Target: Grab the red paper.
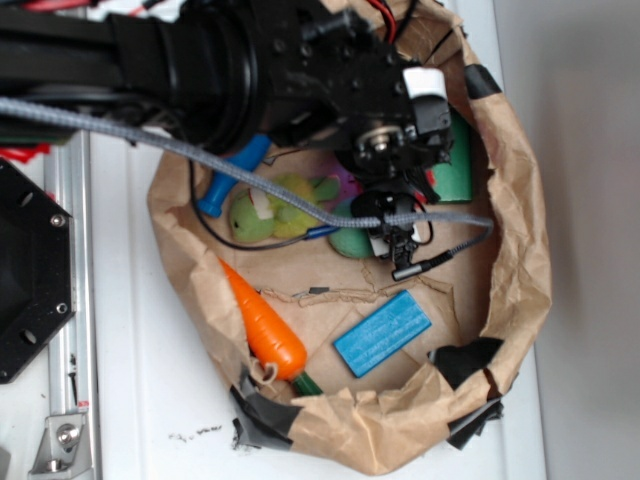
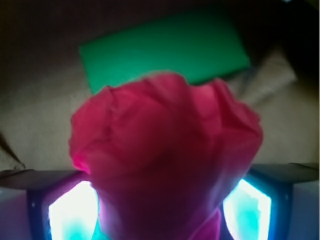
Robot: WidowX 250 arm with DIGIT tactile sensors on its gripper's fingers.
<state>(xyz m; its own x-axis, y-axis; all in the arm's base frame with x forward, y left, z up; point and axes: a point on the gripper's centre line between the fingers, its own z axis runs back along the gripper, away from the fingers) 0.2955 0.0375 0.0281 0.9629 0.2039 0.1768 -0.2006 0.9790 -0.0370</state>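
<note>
In the wrist view the red paper (image 2: 165, 150) is a wrinkly red wad that fills the middle of the frame. It sits between my two glowing fingers (image 2: 72, 212) and touches both. My gripper (image 2: 160, 205) is shut on it, above the brown bag floor. In the exterior view my gripper (image 1: 392, 225) points down into the brown paper bag (image 1: 520, 270), and the arm hides the red paper there.
A green flat block (image 2: 165, 47) lies just beyond the wad, at the bag's right side (image 1: 458, 160). The bag also holds an orange carrot (image 1: 268, 330), a blue block (image 1: 382, 333), a green plush (image 1: 275, 208), a green ball (image 1: 350, 242) and a blue handle (image 1: 232, 175).
</note>
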